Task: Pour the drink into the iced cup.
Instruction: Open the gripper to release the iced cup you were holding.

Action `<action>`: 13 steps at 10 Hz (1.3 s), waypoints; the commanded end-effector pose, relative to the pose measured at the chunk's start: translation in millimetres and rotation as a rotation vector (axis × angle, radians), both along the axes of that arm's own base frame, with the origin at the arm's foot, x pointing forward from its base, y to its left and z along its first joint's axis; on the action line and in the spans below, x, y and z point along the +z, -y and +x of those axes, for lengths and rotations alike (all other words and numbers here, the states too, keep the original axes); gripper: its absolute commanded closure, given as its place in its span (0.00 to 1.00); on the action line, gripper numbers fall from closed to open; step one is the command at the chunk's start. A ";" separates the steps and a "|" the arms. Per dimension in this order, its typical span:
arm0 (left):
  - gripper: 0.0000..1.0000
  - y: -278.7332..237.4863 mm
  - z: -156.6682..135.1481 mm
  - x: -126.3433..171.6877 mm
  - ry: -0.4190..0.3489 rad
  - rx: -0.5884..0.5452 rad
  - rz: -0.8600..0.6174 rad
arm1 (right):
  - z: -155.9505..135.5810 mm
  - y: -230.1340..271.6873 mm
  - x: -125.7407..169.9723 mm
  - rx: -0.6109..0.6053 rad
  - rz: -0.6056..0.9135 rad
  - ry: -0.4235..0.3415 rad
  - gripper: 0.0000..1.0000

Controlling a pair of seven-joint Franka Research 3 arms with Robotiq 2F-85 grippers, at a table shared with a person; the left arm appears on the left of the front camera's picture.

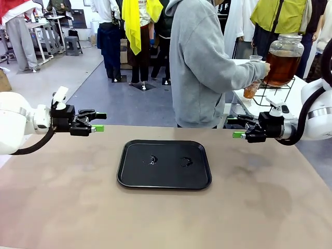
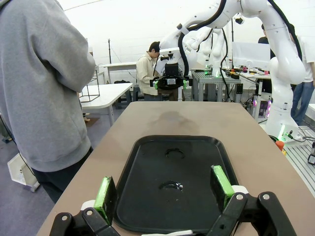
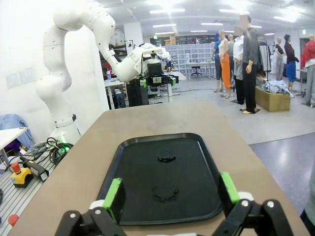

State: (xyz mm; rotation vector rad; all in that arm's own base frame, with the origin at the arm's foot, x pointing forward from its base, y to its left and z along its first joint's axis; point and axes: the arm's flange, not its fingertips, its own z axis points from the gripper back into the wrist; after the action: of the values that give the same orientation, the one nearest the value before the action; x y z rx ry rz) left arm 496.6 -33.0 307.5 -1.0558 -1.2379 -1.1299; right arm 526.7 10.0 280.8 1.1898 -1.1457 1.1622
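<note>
**Person filling cup, both grippers waiting open**

The left gripper [image 1: 97, 122] and right gripper [image 1: 236, 127] are hovering at the 2 sides of the tray [image 1: 165, 164], fingers apart, holding nothing. Behind the table [image 1: 78, 207], the person [image 1: 202, 62] is holding a cup [image 1: 252, 89] under the jar [image 1: 283, 60] of drink [image 1: 282, 68].

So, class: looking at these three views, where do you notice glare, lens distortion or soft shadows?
Front view: even overhead light, with faint mottled shadows on the table and small glints on the wet rings of the black tray. Left wrist view: wide-angle bending of the tray's edges, and a soft shadow at the table's far end. Right wrist view: bright ceiling lights and similar bowing around the tray.
</note>
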 end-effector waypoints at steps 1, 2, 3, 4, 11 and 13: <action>0.00 1.9 0.3 2.2 0.004 0.008 -0.005 | -0.3 -0.6 5.4 0.001 0.000 0.000 0.00; 0.00 1.9 0.3 2.2 0.004 0.008 -0.005 | -0.3 -0.6 5.4 0.001 0.000 0.000 0.00; 0.00 1.9 0.3 2.2 0.004 0.008 -0.005 | -0.3 -0.6 5.4 0.001 0.000 0.000 0.00; 0.00 1.9 0.3 2.2 0.004 0.008 -0.005 | -0.3 -0.6 5.4 0.001 0.000 0.000 0.00; 0.00 1.9 0.3 2.2 0.004 0.008 -0.005 | -0.3 -0.6 5.4 0.001 0.000 0.000 0.00; 0.00 1.9 0.3 2.2 0.004 0.008 -0.005 | -0.3 -0.6 5.4 0.001 0.000 0.000 0.00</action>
State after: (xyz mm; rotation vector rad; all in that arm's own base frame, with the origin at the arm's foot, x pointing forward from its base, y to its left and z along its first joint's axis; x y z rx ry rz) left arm 496.6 -33.0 307.5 -1.0557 -1.2379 -1.1299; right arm 526.7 10.0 280.8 1.1898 -1.1457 1.1622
